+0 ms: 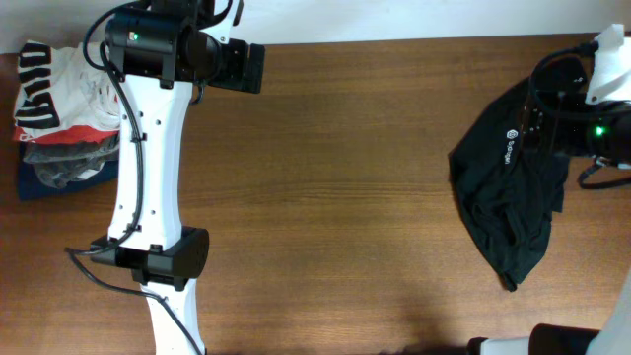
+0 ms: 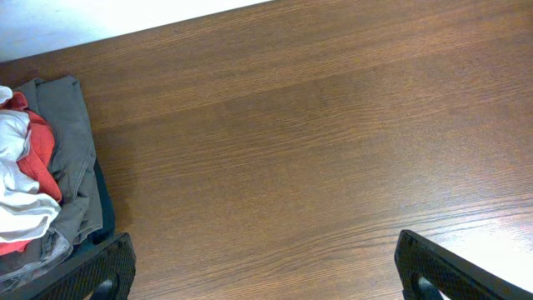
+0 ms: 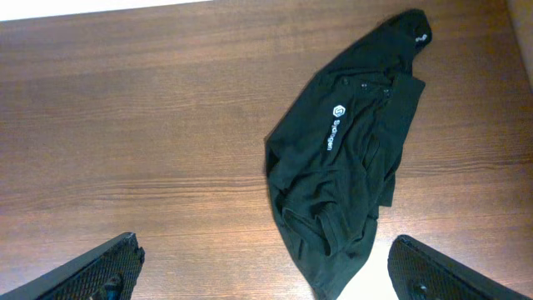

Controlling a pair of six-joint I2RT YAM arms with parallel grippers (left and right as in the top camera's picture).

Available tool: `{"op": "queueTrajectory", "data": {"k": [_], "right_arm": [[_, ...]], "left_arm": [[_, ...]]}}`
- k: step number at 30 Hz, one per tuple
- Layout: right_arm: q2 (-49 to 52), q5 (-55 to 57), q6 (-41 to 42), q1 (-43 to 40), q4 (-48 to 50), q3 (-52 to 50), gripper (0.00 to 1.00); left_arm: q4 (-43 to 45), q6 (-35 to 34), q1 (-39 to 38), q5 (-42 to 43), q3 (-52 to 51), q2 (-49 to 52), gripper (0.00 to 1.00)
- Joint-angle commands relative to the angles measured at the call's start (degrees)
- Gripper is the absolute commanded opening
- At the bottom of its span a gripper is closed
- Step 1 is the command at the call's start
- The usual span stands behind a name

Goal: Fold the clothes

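Just beyond right claw (image 3: 266,285), black garment (image 3: 350,158)

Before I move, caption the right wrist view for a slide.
Open right gripper above a crumpled black garment with a small white logo, lying unfolded on the brown wooden table.

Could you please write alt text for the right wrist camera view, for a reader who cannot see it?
A crumpled black shirt with a small white logo lies on a brown wooden table, right of centre. The right hand is open, its two dark fingers at the bottom corners, holding nothing.
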Motion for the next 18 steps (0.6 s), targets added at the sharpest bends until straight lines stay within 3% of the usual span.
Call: {"op": "queueTrajectory", "data": {"k": [1, 8, 13, 16, 18], "right_arm": [[1.3, 1.2, -0.1, 0.4, -0.3, -0.2, 0.99], [-0.1, 1.2, -0.1, 0.4, -0.3, -0.4, 0.99], [-8.3, 1.2, -0.1, 0.5, 1.1, -3.9, 0.99], [-15.6, 0.9, -0.1, 0.5, 12.3, -13.0, 0.99], [-21.6, -0.4, -0.1, 0.5, 25.6, -23.2, 0.99]], "left_arm": [[-0.1, 0.8, 0.0, -0.6, -0.3, 0.1, 0.99], [-0.1, 0.8, 0.0, -0.6, -0.3, 0.1, 0.99], [-0.1, 0.8, 0.0, -0.6, -0.3, 0.1, 0.99], [-0.1, 0.8, 0.0, -0.6, -0.3, 0.1, 0.99], [-0.1, 0.8, 0.0, -0.6, -0.3, 0.1, 0.99]]}}
